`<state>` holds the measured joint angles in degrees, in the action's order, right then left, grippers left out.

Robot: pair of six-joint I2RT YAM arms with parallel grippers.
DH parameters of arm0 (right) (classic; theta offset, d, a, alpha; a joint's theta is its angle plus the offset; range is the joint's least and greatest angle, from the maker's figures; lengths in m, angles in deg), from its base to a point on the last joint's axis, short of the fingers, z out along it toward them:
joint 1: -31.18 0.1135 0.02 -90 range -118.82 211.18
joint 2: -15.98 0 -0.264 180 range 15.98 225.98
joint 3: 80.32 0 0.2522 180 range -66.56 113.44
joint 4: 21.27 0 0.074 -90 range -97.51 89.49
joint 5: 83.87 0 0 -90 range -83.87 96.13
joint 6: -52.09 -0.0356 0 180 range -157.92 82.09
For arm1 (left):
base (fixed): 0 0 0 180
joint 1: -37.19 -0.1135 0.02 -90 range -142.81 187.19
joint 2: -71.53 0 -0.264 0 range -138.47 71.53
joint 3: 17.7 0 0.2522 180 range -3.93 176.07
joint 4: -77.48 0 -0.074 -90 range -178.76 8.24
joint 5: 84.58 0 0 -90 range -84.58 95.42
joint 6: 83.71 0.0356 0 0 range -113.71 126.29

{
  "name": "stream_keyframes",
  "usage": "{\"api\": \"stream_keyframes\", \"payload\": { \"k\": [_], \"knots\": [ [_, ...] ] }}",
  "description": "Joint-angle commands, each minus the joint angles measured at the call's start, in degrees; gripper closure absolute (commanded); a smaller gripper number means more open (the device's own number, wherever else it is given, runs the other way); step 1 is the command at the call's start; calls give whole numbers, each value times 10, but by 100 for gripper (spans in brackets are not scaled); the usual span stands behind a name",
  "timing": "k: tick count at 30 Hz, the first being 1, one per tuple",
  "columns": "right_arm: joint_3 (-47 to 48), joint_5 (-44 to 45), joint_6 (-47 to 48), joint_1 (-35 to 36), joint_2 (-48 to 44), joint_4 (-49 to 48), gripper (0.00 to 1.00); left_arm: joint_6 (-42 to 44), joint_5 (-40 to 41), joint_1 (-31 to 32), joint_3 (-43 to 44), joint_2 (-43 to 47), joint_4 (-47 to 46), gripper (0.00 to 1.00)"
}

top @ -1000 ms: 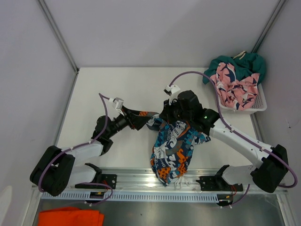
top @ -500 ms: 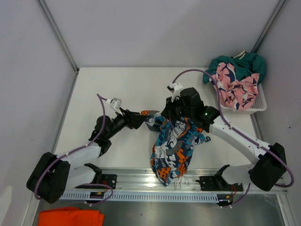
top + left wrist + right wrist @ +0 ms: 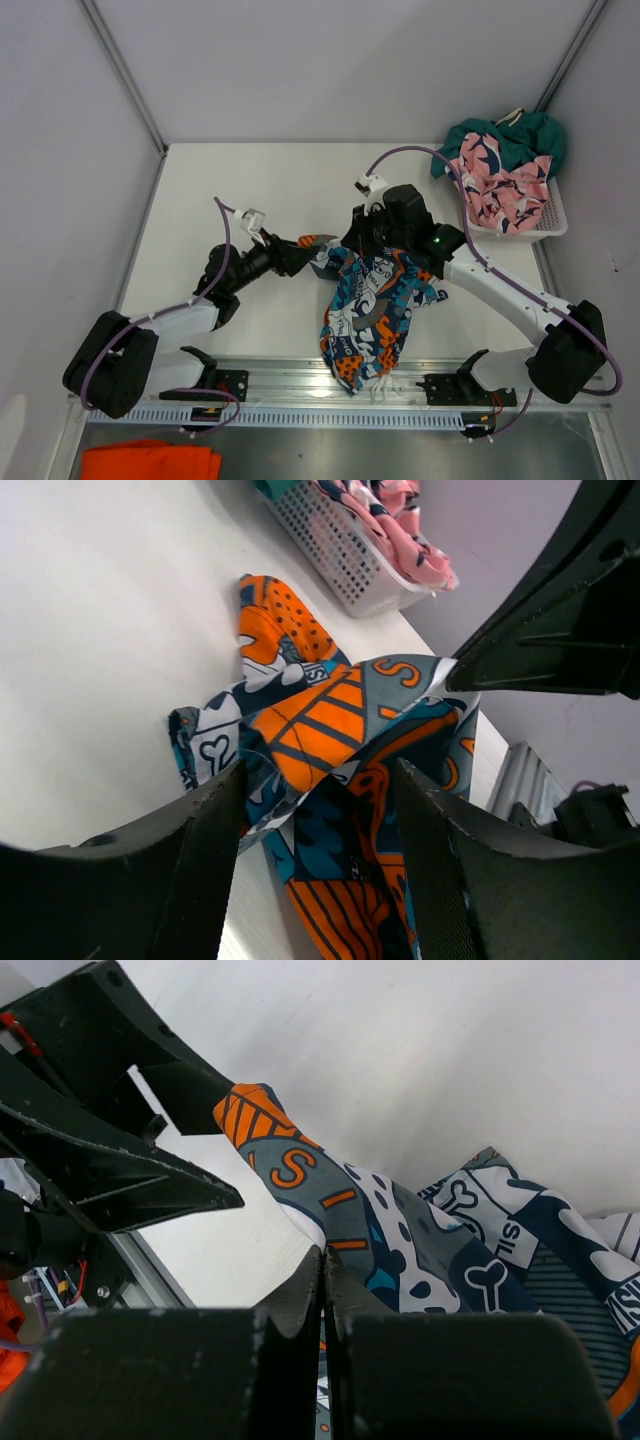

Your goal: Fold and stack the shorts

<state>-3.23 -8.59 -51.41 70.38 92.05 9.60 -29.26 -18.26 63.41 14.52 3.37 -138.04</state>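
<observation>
Your right gripper (image 3: pixel 323 1260) is pinching the printed shorts (image 3: pixel 375 310). Your left gripper (image 3: pixel 318 770) is half-open around their orange corner, so close it squarely, then spread the shorts flat.

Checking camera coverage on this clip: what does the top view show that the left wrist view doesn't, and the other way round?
Only the top view: the orange cloth below the rail in front of the arms. Only the left wrist view: close up, a raised fold of the printed shorts standing between the left gripper's open jaws. Both: the printed shorts, the basket and the pink shorts in it.
</observation>
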Motion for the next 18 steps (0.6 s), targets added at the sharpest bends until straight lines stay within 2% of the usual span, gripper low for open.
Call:
{"api": "stream_keyframes", "payload": {
  "k": [1, 3, 6, 9, 11, 12, 13, 15, 16, 17, 18],
  "knots": [
    [7, -18, -7, -3, 3, -26, 100, -18, -56, -3, 22, -30, -81, 36],
    [5, -21, -8, -3, 4, -30, 100, -23, -58, -4, 30, -41, -87, 39],
    [0, -25, -11, -3, 5, -34, 100, -26, -69, -3, 29, -44, -100, 49],
    [-4, -26, -12, -3, 5, -36, 100, -24, -68, -3, 30, -36, -94, 78],
    [-6, -29, -11, -3, 7, -36, 100, -23, -68, -3, 29, -29, -95, 85],
    [-7, -32, -11, -3, 7, -36, 100, -22, -69, -3, 28, -27, -94, 97],
    [-7, -36, -9, -3, 10, -35, 100, -22, -70, -3, 27, -23, -94, 100],
    [-8, -38, -7, -3, 13, -29, 100, -21, -78, -4, 27, -12, -93, 100],
    [-8, -37, -7, -3, 15, -25, 95, -21, -77, -3, 27, -7, -89, 100],
    [-10, -34, -10, -2, 15, -16, 83, -18, -67, -3, 27, 2, -73, 100],
    [-17, -25, -14, -2, 14, -10, 56, -15, -60, -3, 30, 7, -61, 100]
  ]
}}
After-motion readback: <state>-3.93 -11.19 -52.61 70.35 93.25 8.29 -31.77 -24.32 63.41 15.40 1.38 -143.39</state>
